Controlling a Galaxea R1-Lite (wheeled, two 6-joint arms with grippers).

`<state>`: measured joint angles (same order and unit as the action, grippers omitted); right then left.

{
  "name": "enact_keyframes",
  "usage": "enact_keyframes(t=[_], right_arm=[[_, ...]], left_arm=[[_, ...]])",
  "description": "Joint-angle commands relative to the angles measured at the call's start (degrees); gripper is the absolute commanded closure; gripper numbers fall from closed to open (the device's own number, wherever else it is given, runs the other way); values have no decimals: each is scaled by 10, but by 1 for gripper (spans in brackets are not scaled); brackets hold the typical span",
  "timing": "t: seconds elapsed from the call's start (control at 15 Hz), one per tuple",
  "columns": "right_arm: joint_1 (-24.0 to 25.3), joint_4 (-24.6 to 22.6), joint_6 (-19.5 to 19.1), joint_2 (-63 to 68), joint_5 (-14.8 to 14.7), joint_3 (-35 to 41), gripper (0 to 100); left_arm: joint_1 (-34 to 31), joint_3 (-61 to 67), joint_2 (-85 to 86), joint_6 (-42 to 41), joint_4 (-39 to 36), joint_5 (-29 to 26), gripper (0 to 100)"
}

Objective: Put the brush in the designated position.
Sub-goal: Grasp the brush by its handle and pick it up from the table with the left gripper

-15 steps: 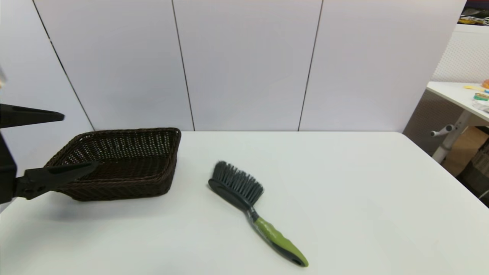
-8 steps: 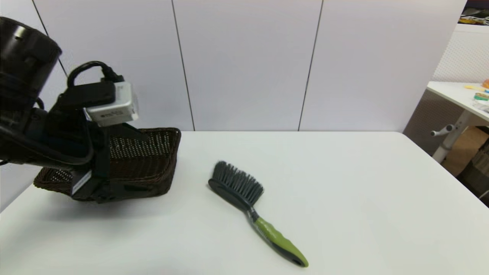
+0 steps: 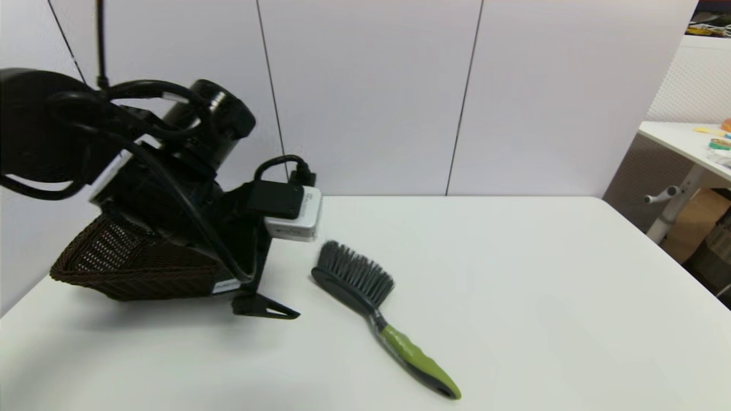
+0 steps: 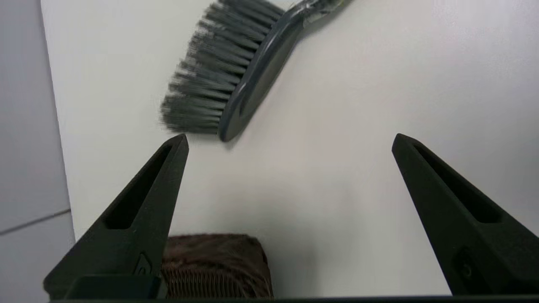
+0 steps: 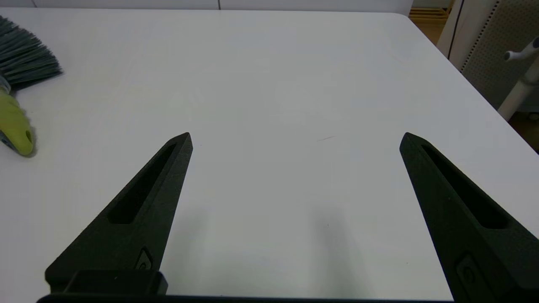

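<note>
My left hand (image 4: 290, 141) hangs low over the white table (image 3: 514, 285), its fingers spread wide with nothing between them. It sits between the brown wicker basket (image 3: 114, 268) and the brush (image 3: 380, 311), just beside the basket's near corner and a little short of the brush's bristles. One of its fingertips (image 3: 268, 308) pokes out below the arm towards the brush. The brush lies on its side on the table, well apart from the basket, its dark grey bristles and black head toward the basket, its olive-green handle running away from the basket. My right hand (image 5: 294, 139) hovers wide and empty above bare table, on the far side of the brush from the basket.
</note>
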<state>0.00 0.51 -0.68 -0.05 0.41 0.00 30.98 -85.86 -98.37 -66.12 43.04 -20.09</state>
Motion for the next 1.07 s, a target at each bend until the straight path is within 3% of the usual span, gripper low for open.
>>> enact_keyframes(t=[0.07,0.8,1.07], right_arm=[[0,0,0,0,0,1,0],[0,0,0,0,0,1,0],[0,0,0,0,0,1,0]], left_arm=[[58,-51,-88,-9,3,-4,0],[112,-117,-191,-11,5,-33,0],[111,-136,-213,-46,50,-34,0]])
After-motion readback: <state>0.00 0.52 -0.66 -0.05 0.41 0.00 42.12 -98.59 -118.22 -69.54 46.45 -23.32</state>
